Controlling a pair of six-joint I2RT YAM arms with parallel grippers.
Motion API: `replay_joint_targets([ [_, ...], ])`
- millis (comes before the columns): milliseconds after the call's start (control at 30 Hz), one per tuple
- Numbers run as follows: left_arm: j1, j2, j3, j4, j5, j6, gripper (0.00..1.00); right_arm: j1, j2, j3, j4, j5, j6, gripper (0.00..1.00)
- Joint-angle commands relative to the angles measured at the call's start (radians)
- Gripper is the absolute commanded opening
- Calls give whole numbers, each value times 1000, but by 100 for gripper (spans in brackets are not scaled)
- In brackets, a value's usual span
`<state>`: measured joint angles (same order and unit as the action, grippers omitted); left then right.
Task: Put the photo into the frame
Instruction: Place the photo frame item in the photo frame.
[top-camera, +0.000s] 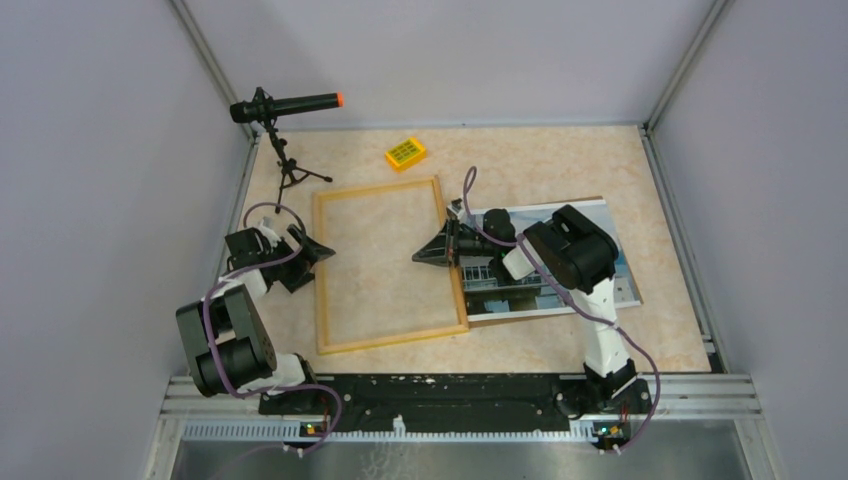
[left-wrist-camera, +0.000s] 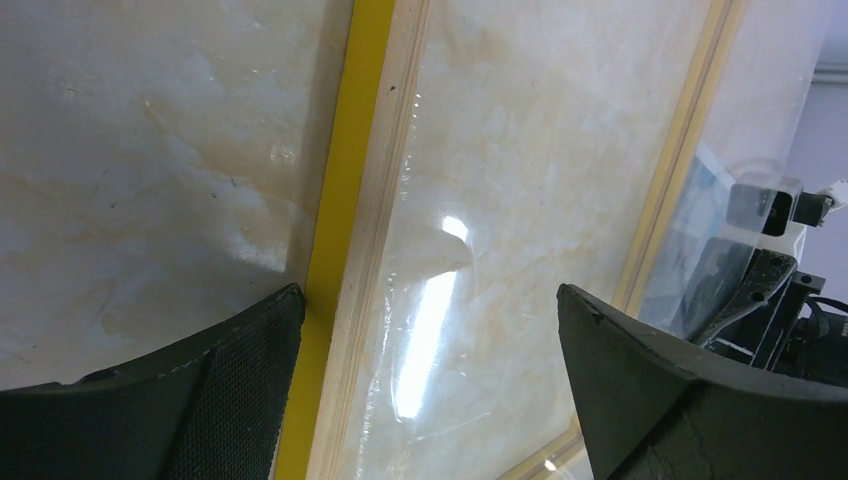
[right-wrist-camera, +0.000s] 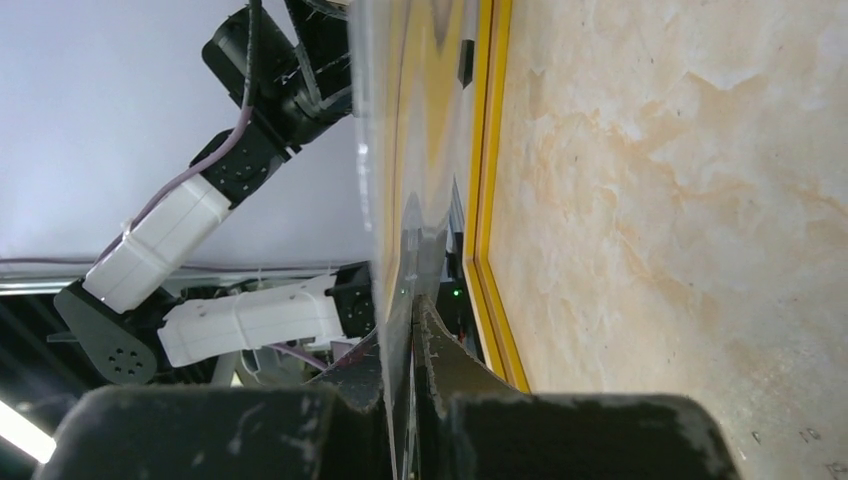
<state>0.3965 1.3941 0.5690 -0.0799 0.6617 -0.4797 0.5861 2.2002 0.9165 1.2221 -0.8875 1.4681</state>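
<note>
Top external: the photo (top-camera: 520, 300) lies face up on the desk (top-camera: 560, 160), right of the frame (top-camera: 395, 339). Its left edge is at the frame's right rail, and much of it is hidden under the right arm. Frame lies flat, no print in the opening yet.

Right pincer (top-camera: 430, 250) is fully closed. Right wrist view shows a thin sheet nipped edge-on between the fingers; reads as the edge of the frame's clear plastic sheet, not 100% sure. Left pincer (left-wrist-camera: 430, 295) is wide open with nothing in it, straddling the frame's left rail, one finger outside and one inside.

Step in hand, my read: lift the clear sheet out of the frame. To do it well:
- keep the gripped edge parallel to the rails
- lift gently, so the sheet doesn't crease
- pin the left rail with the left pincer so the frame doesn't skate
- clear the rails before release

Text: none readable. Yellow block (top-camera: 405, 153) at the back has a dark grid, too small to read. Mic on tripod (top-camera: 285, 105) shows no label.
</note>
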Motion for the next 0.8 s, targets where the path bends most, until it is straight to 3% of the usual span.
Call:
replay_joint_targets([
  [0,-6,-23,11,-13,32,10,98,0,-6,9,-21,-31,-85,0],
  [333,-7,-29,13,-14,24,9,98,1,-51,12,-207,-1,-241,0],
  [767,-6,-21,11,-5,26,4,98,-4,-98,-38,-239,74,-291,0],
])
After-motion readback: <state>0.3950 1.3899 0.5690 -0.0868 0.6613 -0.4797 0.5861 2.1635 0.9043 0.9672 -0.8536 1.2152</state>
